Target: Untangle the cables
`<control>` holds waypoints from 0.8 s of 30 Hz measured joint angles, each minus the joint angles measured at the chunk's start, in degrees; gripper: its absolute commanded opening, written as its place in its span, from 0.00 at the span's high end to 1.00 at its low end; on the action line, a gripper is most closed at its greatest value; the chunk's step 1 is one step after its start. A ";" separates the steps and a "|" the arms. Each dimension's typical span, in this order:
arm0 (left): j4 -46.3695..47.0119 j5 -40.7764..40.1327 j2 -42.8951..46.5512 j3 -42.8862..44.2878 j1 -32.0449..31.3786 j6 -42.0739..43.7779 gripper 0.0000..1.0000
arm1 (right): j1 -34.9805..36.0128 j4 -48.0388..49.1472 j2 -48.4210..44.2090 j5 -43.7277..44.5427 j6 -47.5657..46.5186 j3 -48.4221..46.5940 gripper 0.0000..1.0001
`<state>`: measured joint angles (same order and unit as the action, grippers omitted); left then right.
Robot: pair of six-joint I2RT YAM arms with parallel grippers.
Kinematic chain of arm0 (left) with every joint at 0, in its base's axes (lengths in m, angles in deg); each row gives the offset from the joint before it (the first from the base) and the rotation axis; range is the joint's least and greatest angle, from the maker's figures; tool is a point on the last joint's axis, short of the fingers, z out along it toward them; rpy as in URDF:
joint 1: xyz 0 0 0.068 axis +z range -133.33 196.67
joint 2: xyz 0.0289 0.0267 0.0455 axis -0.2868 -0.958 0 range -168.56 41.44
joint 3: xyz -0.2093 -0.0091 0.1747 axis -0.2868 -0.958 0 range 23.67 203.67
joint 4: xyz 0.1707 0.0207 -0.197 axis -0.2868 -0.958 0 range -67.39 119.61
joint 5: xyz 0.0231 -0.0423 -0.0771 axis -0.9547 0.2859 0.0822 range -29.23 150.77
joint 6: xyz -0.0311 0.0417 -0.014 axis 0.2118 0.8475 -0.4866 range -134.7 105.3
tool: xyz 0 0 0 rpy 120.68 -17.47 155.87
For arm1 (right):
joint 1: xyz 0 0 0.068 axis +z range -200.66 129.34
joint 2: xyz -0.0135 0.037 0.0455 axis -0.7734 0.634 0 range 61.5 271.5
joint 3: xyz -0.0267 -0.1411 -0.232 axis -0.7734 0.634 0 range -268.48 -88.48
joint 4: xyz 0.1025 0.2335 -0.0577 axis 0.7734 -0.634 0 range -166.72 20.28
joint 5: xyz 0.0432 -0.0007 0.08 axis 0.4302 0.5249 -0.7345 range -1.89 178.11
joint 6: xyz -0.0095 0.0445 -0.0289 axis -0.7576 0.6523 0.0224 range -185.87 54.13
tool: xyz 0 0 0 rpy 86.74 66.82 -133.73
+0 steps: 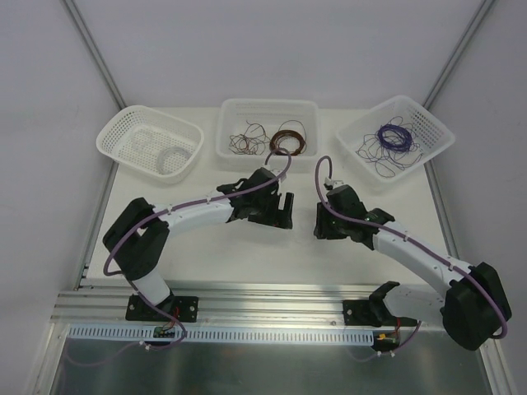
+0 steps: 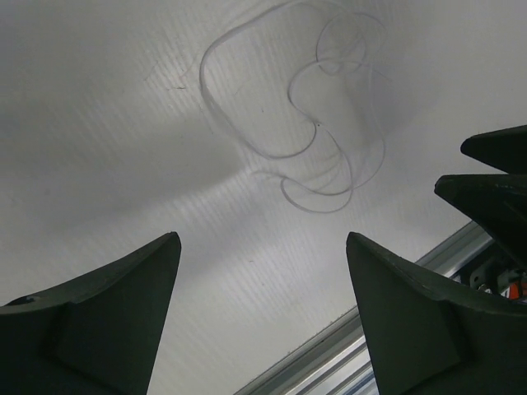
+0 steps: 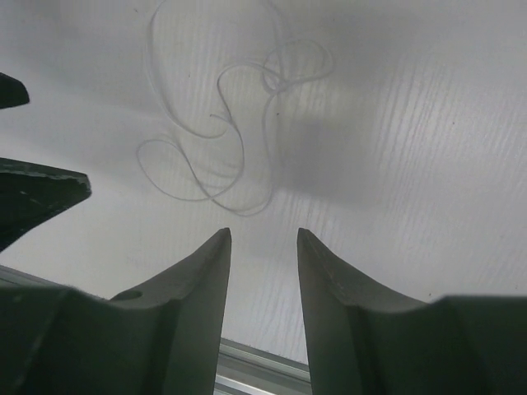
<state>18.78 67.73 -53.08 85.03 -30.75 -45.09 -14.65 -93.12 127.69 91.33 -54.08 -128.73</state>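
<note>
A whitish-clear squiggly cable strand lies loose on the white table, seen in the left wrist view (image 2: 313, 140) and the right wrist view (image 3: 230, 123). It is too faint to make out in the top view. No purple or brown strand is tangled with it here. My left gripper (image 2: 262, 239) is wide open and empty, just short of the strand; in the top view it (image 1: 284, 210) faces right. My right gripper (image 3: 263, 234) is open with a narrower gap and empty, close to the strand's other side; in the top view it (image 1: 323, 222) faces left.
At the table's back stand a left white basket (image 1: 111, 136) with white coils, a middle tray (image 1: 226, 144) with brown wires and a coil, and a right basket (image 1: 440, 136) with purple wires. An aluminium rail (image 1: 272, 300) runs along the near edge.
</note>
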 measured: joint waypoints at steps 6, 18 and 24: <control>0.31 -2.60 -5.57 2.43 -2.10 -5.14 0.32 | -1.55 1.29 -2.91 0.42 1.99 2.67 0.58; 0.00 -13.60 -12.90 6.45 -3.89 -11.61 0.47 | -1.66 3.50 -6.62 -0.02 3.41 5.01 0.56; 0.24 -16.72 -15.56 9.18 -4.76 -12.79 0.58 | -1.66 4.17 -7.65 -0.26 3.91 5.86 0.55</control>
<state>19.02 51.01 -68.64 94.21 -35.51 -57.88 -16.31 -88.94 120.04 91.07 -50.16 -122.87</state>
